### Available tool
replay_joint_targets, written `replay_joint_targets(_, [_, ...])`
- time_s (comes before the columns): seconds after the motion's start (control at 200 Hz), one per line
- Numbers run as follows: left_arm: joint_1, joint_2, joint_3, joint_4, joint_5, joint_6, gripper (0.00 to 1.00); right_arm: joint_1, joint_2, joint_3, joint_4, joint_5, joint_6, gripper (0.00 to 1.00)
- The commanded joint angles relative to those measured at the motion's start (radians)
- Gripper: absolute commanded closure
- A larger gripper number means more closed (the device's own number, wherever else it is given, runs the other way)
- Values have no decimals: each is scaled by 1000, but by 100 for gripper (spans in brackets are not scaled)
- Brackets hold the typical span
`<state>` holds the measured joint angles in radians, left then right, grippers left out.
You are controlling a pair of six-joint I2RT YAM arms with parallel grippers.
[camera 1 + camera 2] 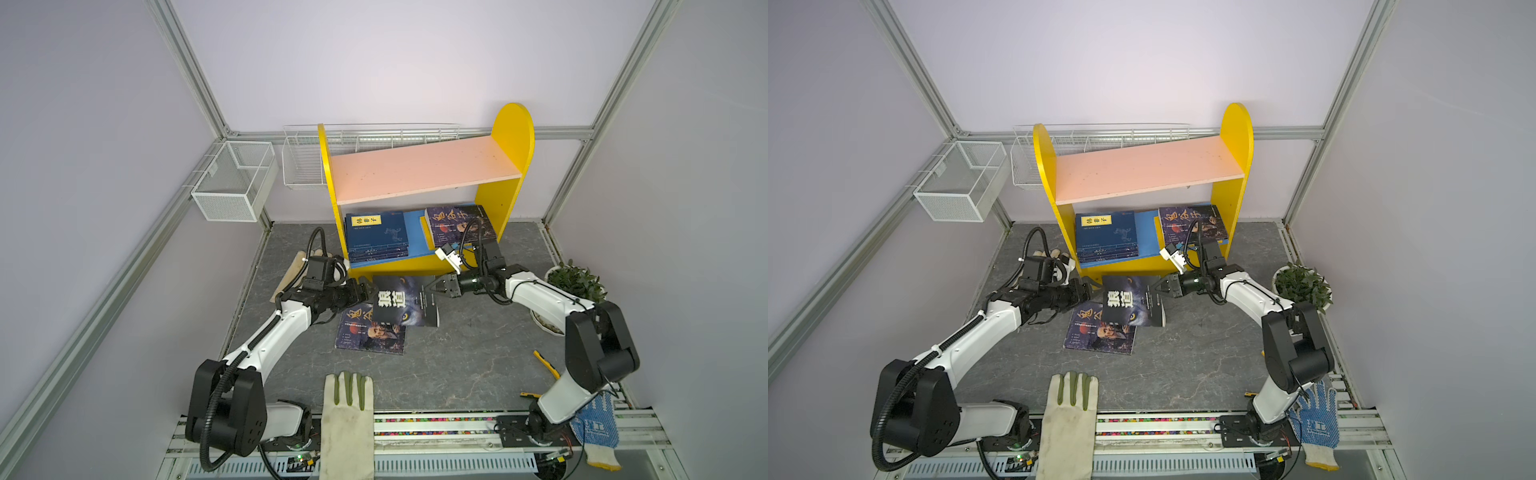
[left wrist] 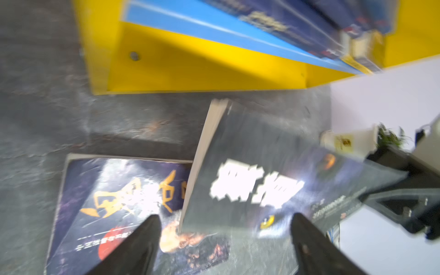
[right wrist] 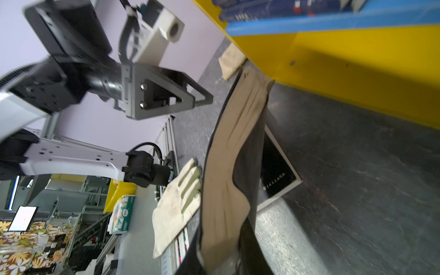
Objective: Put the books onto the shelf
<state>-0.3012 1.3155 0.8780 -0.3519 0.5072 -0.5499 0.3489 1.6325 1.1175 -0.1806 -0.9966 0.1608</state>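
The books are partly stowed. The shelf point(image 1: 513, 137) is the biggest thing on the table. Its pink upper board point(image 1: 424, 170) is bare, and its blue lower board point(image 1: 414, 228) carries a navy stack point(image 1: 376, 237) at one end and a dark picture-covered book point(image 1: 459, 226) at the other.

Two books are left on the table in front of it. The purple-dark book point(image 1: 368, 338) lies flat. The wolf-cover book point(image 1: 405, 305) sits partly over it, with one edge raised. The right tool point(image 1: 430, 286) is clamped on that raised edge. In the right wrist view its pages point(image 3: 226, 178) run out from between the fingers and sag into a curve. The left tool point(image 1: 371, 289) stands wide apart just beside the opposite edge and holds nothing.

We judge the step in hand to be the pickup of the wolf-cover book, with the right arm holding it and the left about to grip the opposite edge. The next move calls for lifting it clear of the book beneath. It then has to be levelled and slid onto a free stretch of board. The limp paperback could droop and catch on the board's front edge.

The table point(image 1: 478, 365) is a grey stone-patterned slab. Pale lilac walls in an aluminium frame close it in. White wire baskets point(image 1: 235, 183) hang at the back, and a potted plant point(image 1: 577, 282) stands to the right. A pale work glove point(image 1: 347, 415) and a blue-dotted glove point(image 1: 594, 428) lie at the front rail.
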Motion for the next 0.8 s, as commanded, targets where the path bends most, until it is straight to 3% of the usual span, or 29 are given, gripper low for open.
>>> replay_joint_targets(0.0, [5,-23,-51,69,91,-7,6,-24,-99,-28,128,-157,78,93])
replay_joint_targets(0.15, [11,-35,-80,146,180,-34,3,-73,-197,-68,240,-198,183,93])
replay_joint_targets(0.33, [14,-17,-108,363,408,-105,2,-94,-270,-51,218,-223,192,93])
replay_joint_targets(0.545, [14,45,-135,642,554,-268,9,-104,-293,-31,255,-220,232,93])
replay_joint_targets(0.705, [14,52,-152,775,588,-356,43,-111,-284,-29,286,-201,255,93])
replay_joint_targets(0.795, [10,41,-161,835,599,-394,76,-121,-270,-31,291,-165,261,93])
